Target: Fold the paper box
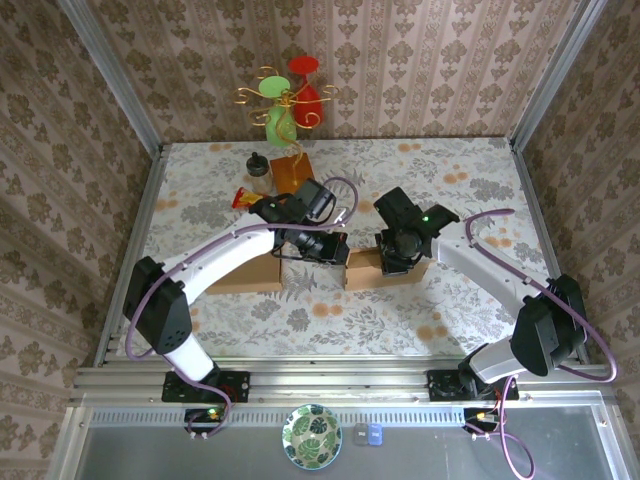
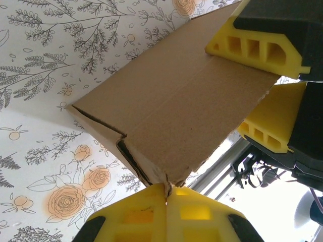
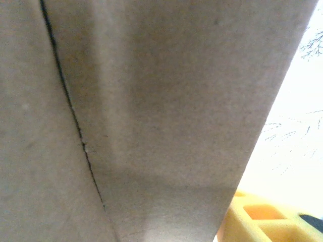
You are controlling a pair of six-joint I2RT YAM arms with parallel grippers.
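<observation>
The paper box (image 1: pixel 245 276) is a partly folded brown cardboard piece lying mid-table, with another cardboard piece to the left. My left gripper (image 1: pixel 325 248) is at the box's left end. In the left wrist view the left gripper (image 2: pixel 166 191) is shut on a frayed corner of the box (image 2: pixel 176 101). My right gripper (image 1: pixel 393 262) stands at the box's right part. Its yellow fingers (image 2: pixel 257 48) straddle a flap edge with a gap between them, open. The right wrist view looks close onto the cardboard (image 3: pixel 151 101), with one yellow finger (image 3: pixel 262 222) beside it.
A wire stand with red and green ornaments (image 1: pixel 290 100) stands at the back, with an orange-brown block (image 1: pixel 290 172), a small bottle (image 1: pixel 258 170) and a red-yellow packet (image 1: pixel 243 197) near it. A patterned bowl (image 1: pixel 311 436) sits on the front ledge. Floral cloth (image 1: pixel 450 180) covers the table.
</observation>
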